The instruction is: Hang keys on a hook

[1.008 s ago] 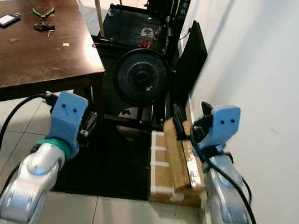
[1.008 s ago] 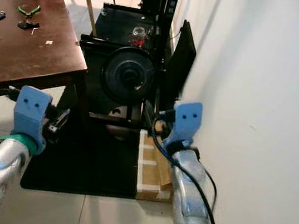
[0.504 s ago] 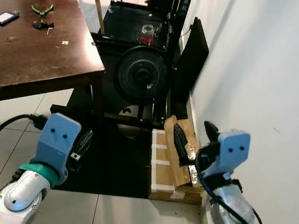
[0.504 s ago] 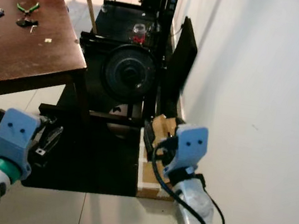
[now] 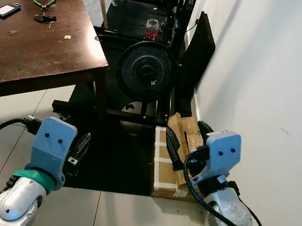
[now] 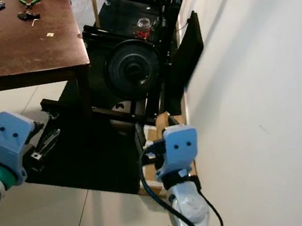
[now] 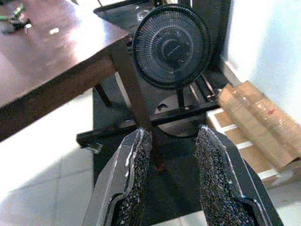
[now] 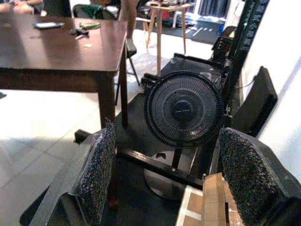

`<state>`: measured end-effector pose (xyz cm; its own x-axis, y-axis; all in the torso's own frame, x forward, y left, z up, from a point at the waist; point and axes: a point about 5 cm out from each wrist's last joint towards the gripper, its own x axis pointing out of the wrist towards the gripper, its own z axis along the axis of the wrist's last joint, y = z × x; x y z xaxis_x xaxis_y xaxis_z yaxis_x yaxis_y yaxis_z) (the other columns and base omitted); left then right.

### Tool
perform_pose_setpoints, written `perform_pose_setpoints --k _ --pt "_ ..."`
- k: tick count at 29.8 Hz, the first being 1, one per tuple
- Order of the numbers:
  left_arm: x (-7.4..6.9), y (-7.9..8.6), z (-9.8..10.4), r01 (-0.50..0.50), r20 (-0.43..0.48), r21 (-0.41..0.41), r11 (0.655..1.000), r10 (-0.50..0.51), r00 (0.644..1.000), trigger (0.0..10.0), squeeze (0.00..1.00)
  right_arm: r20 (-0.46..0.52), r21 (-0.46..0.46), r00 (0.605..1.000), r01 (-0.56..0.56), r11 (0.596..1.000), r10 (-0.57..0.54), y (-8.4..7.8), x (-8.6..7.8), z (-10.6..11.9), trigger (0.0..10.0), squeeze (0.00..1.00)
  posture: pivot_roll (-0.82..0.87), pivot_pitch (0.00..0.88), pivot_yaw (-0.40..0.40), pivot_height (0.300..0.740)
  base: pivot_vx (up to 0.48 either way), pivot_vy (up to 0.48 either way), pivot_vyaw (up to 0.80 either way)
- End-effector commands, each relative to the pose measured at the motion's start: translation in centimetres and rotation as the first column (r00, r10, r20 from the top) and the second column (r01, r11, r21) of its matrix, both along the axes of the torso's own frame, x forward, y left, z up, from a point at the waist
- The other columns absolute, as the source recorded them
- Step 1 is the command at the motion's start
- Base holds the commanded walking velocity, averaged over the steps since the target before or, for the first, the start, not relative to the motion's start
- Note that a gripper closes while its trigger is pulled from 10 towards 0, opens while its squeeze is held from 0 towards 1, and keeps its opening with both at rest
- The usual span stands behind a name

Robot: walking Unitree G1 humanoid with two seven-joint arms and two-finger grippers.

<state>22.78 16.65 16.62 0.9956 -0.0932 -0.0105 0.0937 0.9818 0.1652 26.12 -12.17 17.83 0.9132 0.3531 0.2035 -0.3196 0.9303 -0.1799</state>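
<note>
The keys [image 5: 43, 18] are lying on the far part of the dark wooden counter [image 5: 33, 61], just beside a pair of green-handled pliers [image 5: 43, 2] and near a phone [image 5: 5, 9] with a blue edge; a small pale scrap [image 5: 67, 37] is sitting a little nearer on the same top. The counter is occupying the left of the room, over pale floor tiles [image 5: 124, 217]. A black fan [image 5: 145, 71] is standing beside the counter's corner leg, in front of a black metal rack [image 5: 136, 20] carrying a glass jar [image 5: 150, 29]. A flattened cardboard box [image 5: 183, 146] is leaning low against the white wall [image 5: 269, 79] on the right. The left gripper [image 7: 171, 174] is hanging high over the floor beside the counter, jaws parted and holding nothing. The right gripper [image 8: 169, 174] is hovering by the cardboard, well apart from the keys, jaws spread wide and empty
</note>
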Motion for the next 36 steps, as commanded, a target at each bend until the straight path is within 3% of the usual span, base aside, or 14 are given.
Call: perform_pose_setpoints --k 1,6,11,22,24,36 --pt "-0.1 0.0 -0.5 0.002 -0.03 -0.024 1.0 -0.002 1.0 10.0 0.0 -0.007 -0.02 1.0 0.002 1.0 -0.002 0.0 -0.3 -0.1 10.0 0.0 -0.09 0.119 0.075 0.74 0.0 0.0 0.0" --pt "0.7 -0.7 -1.0 0.008 -0.037 -0.087 0.996 -0.011 0.999 10.0 0.0 -0.02 -0.044 1.0 0.021 0.999 -0.022 -0.6 -0.1 -0.3 10.0 0.0 -0.12 0.115 0.057 0.74 0.0 0.0 0.0" --pt "1.8 -2.5 -0.6 0.027 -0.03 -0.202 0.979 -0.034 0.999 10.0 0.0 -0.045 -0.081 0.998 0.05 0.996 -0.053 -2.1 0.2 -0.6 10.0 0.0 -0.16 0.102 0.001 0.74 0.0 0.0 0.0" --pt "1.6 -2.5 0.1 0.037 -0.015 -0.161 0.986 -0.04 0.999 10.0 0.0 -0.046 -0.076 0.998 0.044 0.996 -0.048 -2.0 0.2 -0.3 10.0 0.0 -0.13 0.115 0.028 0.74 0.0 0.0 0.0" --pt "1.3 -1.9 -0.6 0.012 -0.037 -0.094 0.996 -0.016 0.999 10.0 0.0 -0.038 -0.056 0.998 0.051 0.997 -0.053 -1.7 0.1 -0.2 10.0 0.0 -0.12 0.114 0.047 0.74 0.0 0.0 0.0" --pt "0.6 -0.5 -0.8 -0.013 -0.063 -0.071 0.997 0.008 0.998 10.0 0.0 -0.052 -0.013 0.997 0.048 0.999 -0.048 -1.2 -0.3 -0.3 10.0 0.0 -0.09 0.112 0.074 0.74 0.0 0.0 0.0"
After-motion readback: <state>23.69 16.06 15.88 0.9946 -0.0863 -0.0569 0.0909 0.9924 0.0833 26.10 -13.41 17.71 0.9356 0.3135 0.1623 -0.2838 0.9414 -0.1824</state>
